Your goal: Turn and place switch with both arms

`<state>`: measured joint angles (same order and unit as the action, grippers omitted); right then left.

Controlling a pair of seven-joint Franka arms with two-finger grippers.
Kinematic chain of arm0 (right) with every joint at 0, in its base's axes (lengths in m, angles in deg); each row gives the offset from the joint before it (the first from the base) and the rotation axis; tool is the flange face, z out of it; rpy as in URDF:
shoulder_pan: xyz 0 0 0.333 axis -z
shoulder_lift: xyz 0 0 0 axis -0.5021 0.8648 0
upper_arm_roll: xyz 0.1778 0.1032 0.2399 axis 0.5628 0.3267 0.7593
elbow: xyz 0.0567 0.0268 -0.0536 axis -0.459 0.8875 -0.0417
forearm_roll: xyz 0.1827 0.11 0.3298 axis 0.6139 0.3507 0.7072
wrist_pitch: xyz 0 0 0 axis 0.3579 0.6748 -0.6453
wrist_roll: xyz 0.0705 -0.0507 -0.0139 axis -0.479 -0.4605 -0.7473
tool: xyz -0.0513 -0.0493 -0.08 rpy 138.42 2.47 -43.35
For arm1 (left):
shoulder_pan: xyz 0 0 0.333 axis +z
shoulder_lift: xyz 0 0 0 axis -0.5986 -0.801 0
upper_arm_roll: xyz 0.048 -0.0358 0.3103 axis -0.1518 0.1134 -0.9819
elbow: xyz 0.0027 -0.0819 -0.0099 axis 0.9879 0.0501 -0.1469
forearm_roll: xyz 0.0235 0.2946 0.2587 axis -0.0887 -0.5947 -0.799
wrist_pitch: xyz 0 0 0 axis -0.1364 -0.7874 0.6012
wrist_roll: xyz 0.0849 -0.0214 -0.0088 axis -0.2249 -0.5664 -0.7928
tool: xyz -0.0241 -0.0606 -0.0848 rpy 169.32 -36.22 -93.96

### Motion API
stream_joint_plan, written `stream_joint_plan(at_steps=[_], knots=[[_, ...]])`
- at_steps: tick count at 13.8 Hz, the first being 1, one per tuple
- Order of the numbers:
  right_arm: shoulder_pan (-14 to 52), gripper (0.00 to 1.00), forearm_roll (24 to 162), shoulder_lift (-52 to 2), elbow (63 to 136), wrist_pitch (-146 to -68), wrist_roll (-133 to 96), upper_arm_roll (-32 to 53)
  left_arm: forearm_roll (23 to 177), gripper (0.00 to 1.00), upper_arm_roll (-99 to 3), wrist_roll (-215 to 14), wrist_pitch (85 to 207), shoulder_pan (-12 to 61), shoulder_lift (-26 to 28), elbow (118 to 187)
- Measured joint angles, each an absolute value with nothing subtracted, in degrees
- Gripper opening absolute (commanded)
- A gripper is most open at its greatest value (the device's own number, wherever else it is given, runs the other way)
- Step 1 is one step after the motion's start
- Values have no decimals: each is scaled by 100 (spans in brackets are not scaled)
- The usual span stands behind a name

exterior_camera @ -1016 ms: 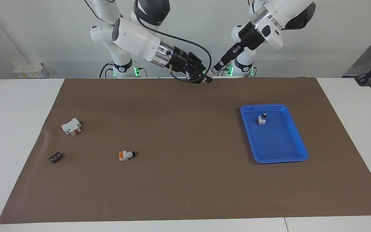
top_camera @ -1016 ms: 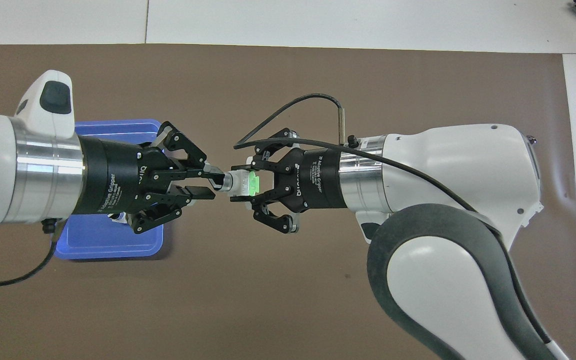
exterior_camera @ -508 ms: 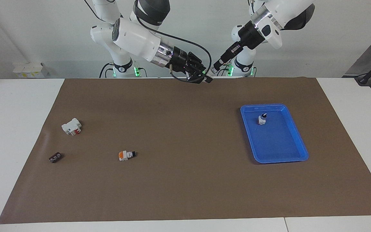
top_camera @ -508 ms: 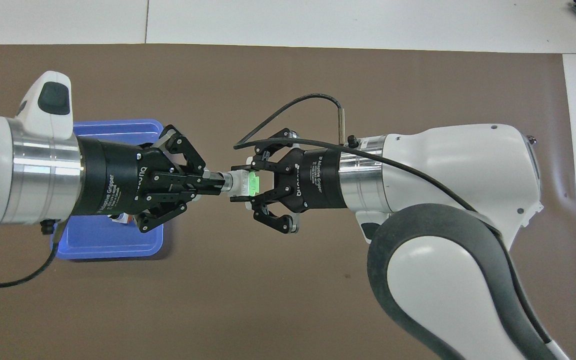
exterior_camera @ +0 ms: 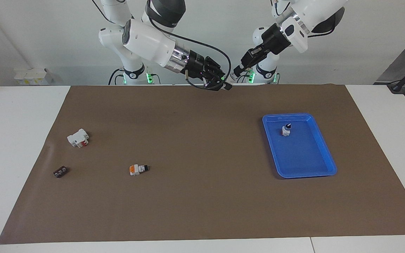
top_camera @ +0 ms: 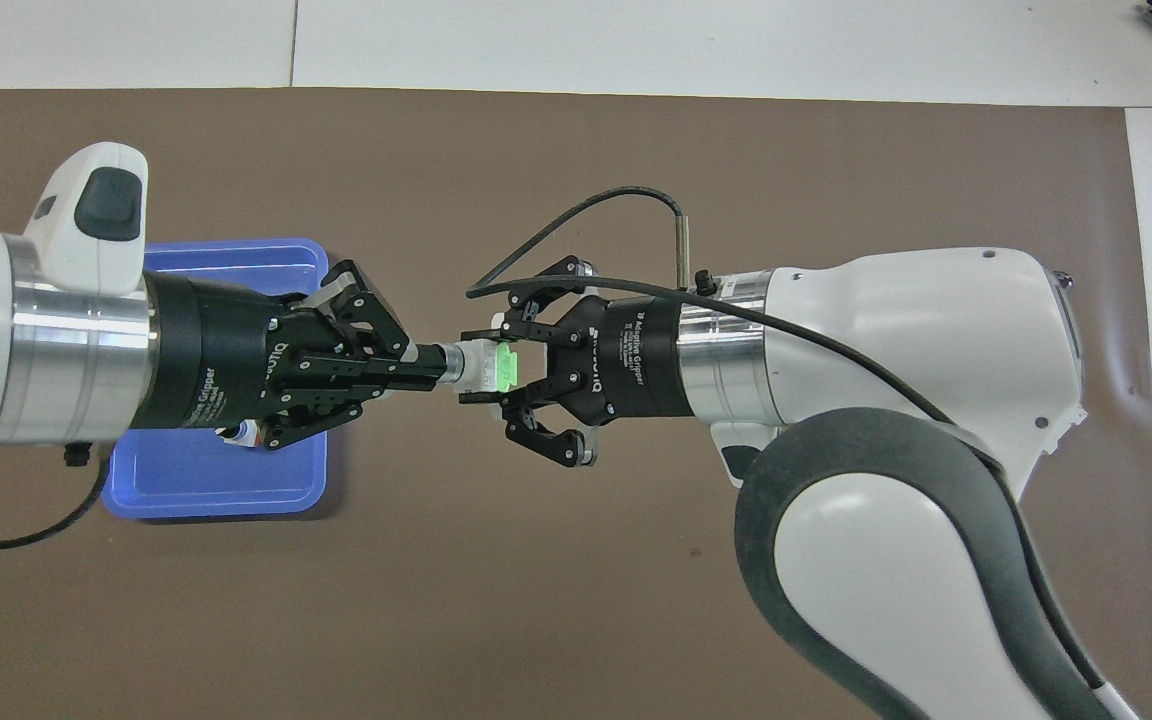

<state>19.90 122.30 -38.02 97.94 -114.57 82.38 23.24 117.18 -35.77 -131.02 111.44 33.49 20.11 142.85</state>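
Note:
The switch [top_camera: 496, 366], with its green block, white middle and black knob tip, is held in the air between both grippers, over the middle of the brown mat. My right gripper [top_camera: 481, 366] is shut on the white and green body. My left gripper [top_camera: 433, 362] is shut on the knob tip, its fingertips pressed together around it. In the facing view the right gripper [exterior_camera: 221, 84] and the left gripper [exterior_camera: 233, 76] meet tip to tip, and only a speck of the switch [exterior_camera: 226, 84] shows there.
A blue tray [exterior_camera: 325, 154] lies toward the left arm's end of the table, with a white switch with a black knob [exterior_camera: 285, 130] standing in it. An orange-ended switch [exterior_camera: 137, 169], a white and red part [exterior_camera: 78, 138] and a small dark part [exterior_camera: 60, 172] lie toward the right arm's end.
My left gripper has closed onto the switch's knob tip, and its wrist has turned a little. The right gripper has kept its hold and place.

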Motion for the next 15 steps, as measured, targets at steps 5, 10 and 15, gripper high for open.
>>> stream_joint_plan(at_steps=[5,10,15], knots=[[1972,0,12253,-3799,9789,-11482,8246,2331,11744,0,-3628,-11982,11081,3349,2024,14294],[1949,0,12289,-3775,9766,-11586,8252,2335,11744,0,-3646,-11099,11158,3351,2044,14314],[1941,0,12289,-3766,9766,-11586,8253,2335,11650,0,-3630,-10061,11171,3348,2064,14325]])
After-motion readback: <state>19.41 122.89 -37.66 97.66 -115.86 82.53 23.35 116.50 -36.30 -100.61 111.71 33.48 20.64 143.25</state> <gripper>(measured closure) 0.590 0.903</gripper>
